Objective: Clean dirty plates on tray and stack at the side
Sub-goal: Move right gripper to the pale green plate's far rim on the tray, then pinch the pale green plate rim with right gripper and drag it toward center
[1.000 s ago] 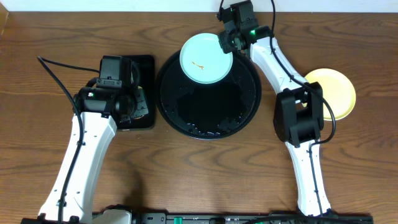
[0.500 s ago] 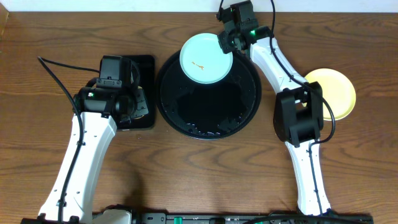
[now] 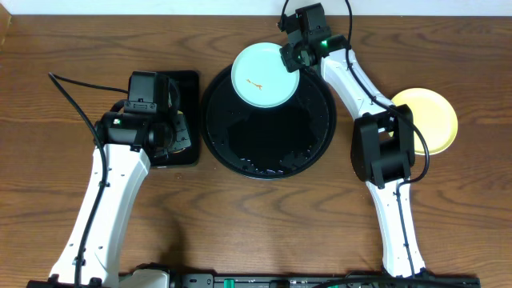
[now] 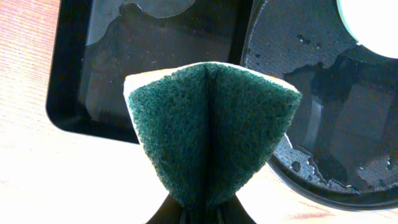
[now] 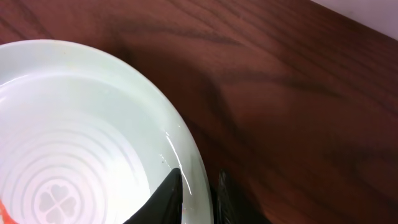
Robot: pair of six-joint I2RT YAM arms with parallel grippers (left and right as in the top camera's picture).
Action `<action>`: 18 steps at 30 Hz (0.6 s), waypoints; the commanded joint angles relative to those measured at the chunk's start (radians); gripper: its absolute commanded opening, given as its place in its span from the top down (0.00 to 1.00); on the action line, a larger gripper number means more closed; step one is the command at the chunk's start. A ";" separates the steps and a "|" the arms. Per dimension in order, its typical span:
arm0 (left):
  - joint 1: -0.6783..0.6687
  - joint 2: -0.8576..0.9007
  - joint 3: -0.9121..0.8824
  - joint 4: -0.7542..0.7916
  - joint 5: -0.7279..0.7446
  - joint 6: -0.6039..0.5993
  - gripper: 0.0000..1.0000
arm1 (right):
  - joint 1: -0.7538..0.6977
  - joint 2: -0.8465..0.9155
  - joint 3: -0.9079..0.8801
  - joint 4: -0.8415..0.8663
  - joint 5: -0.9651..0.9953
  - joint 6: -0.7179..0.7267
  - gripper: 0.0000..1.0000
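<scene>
Nothing shifted: right hand (image 5: 198,190) is still closing around glossy mint plate (image 5: 81,143) rim; left hand (image 4: 202,214) pinches folded coarse green sponge (image 4: 211,124).

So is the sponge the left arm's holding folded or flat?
Folded. The green sponge is creased down its middle, both halves pinched together at the bottom by the left gripper.

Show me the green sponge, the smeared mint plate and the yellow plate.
green sponge (image 4: 208,124): left wrist view, middle of its folded face.
mint plate (image 3: 268,68): overhead view, centre, just above the orange smear.
yellow plate (image 3: 438,120): overhead view, bare right half.
</scene>
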 commanded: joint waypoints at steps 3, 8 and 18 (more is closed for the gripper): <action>0.005 0.003 -0.005 0.004 -0.005 -0.008 0.92 | 0.015 0.022 -0.009 -0.035 -0.005 0.001 0.82; 0.005 0.003 -0.005 0.021 -0.005 -0.008 0.92 | 0.014 0.022 -0.009 -0.043 -0.005 0.000 0.84; 0.005 0.003 -0.005 0.016 -0.005 -0.008 0.92 | 0.010 -0.098 -0.007 -0.144 0.024 0.011 0.99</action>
